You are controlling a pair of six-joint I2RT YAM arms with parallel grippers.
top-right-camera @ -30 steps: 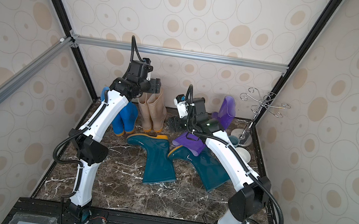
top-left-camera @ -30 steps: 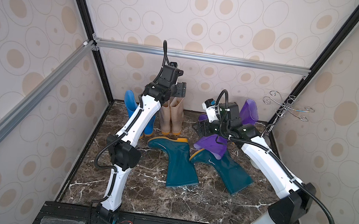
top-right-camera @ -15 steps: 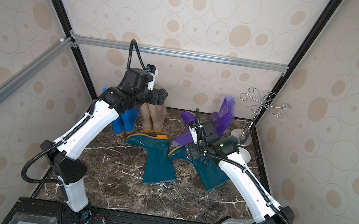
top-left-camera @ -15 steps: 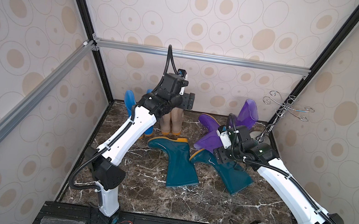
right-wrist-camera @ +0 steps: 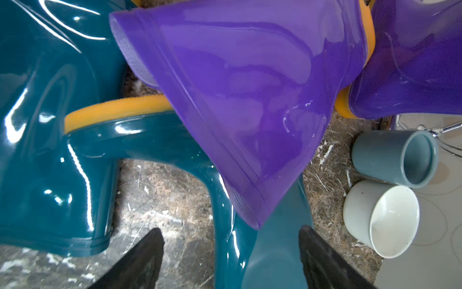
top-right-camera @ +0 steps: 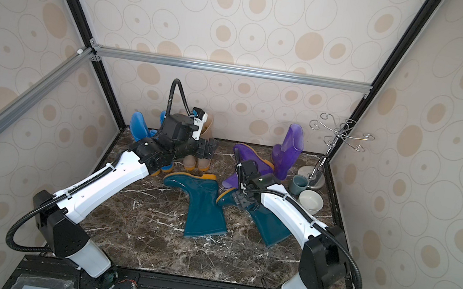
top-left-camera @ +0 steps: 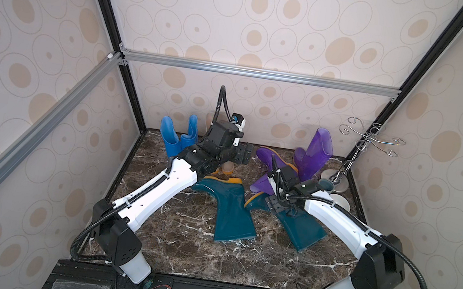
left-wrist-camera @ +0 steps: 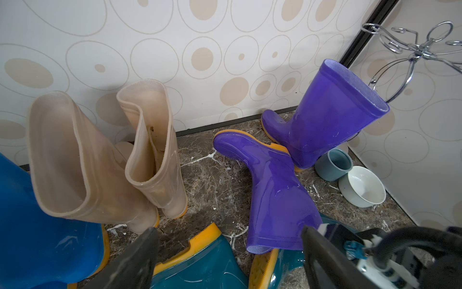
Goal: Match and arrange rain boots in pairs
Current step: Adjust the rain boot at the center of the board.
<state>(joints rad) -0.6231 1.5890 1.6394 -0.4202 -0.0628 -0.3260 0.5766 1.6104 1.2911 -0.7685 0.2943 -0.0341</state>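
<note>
**Left arm.** My left gripper (top-left-camera: 243, 155) hung in the air over the rear of the marble floor (top-left-camera: 179, 237). Its jaws stood wide apart and nothing was between them. The beige boots (left-wrist-camera: 155, 155) stood upright, side by side, below and ahead of the fingers, close to the back wall. The blue boots (top-left-camera: 169, 137) also stood upright, just beside the beige pair, toward the rear left corner.

**Right arm.** My right gripper (right-wrist-camera: 230, 230) sat low over the shaft of the right teal boot (right-wrist-camera: 270, 257), which lay flat on the floor. The jaws were wide apart and gripped nothing. The teal shaft ran beneath the gap between the fingers (right-wrist-camera: 147, 252).

**Boot positions relative to the right gripper.**
- The lying purple boot (right-wrist-camera: 250, 100) rested on its side across the right teal boot, and its open cuff was just ahead of the fingertips.
- Its orange sole lay against the foot of the upright purple boot (left-wrist-camera: 325, 120), which stood near the back wall.
- The left teal boot (top-left-camera: 229, 213) lay flat near the middle of the floor, beside the right one, with its sole toward the rear.

**Other items.** A grey-blue cup (right-wrist-camera: 392, 157) and a white bowl (right-wrist-camera: 382, 217) stood just beside each other, to the right of the purple boots and near the base of a chrome stand (top-left-camera: 371, 138).
</note>
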